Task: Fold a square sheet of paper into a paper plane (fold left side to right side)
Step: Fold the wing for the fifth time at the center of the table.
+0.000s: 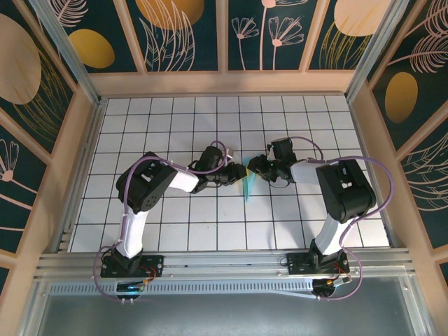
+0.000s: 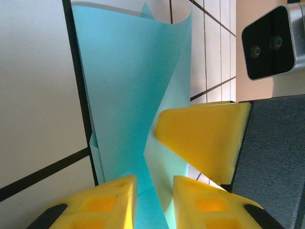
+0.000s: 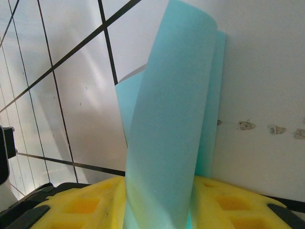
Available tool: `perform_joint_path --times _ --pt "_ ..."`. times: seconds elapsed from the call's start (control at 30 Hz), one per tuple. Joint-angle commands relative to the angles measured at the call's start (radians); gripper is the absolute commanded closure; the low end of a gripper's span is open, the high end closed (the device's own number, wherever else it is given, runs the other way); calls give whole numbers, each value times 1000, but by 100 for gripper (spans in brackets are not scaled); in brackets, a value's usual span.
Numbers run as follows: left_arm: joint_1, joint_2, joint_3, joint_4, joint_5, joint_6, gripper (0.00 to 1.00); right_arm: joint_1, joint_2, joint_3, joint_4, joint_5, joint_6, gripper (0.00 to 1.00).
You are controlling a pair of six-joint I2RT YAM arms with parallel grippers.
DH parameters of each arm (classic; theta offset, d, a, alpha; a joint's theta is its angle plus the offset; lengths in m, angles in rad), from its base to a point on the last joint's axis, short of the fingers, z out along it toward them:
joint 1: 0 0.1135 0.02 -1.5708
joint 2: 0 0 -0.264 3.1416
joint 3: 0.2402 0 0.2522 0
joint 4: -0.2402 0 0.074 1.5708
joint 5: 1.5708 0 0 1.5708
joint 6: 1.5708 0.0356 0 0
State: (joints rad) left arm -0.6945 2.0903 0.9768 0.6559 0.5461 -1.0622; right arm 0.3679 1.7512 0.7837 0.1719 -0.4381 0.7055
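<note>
The square sheet of paper (image 1: 248, 186) is turquoise and stands bent and upright above the grid table, between the two grippers at mid-table. My left gripper (image 1: 239, 173) comes at it from the left. In the left wrist view the sheet (image 2: 124, 86) runs down between my left gripper's (image 2: 155, 193) yellow fingers (image 2: 109, 200), its bowed layers touching both inner faces. My right gripper (image 1: 254, 169) meets it from the right, and one of its yellow pads (image 2: 205, 138) lies against the paper. In the right wrist view the curled sheet (image 3: 176, 95) rises out of my right gripper (image 3: 159, 202), which is part open around it.
The white grid table (image 1: 175, 126) is boxed in by wooden side walls (image 1: 84, 140) and a metal rail (image 1: 224, 262) at the near edge. The right wrist camera housing (image 2: 271, 43) hangs close to my left gripper. Small scuff marks (image 3: 248, 125) dot the table.
</note>
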Motion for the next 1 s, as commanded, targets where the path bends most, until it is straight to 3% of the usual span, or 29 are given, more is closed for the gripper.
perform_joint_path --times 0.0,0.27,0.97 --pt "4 12 20 2 16 25 73 20 58 6 -26 44 -30 61" --pt "5 7 13 5 22 25 71 22 64 10 -26 41 -29 62" --pt "5 25 29 -70 -37 49 95 24 57 23 -35 39 -37 61"
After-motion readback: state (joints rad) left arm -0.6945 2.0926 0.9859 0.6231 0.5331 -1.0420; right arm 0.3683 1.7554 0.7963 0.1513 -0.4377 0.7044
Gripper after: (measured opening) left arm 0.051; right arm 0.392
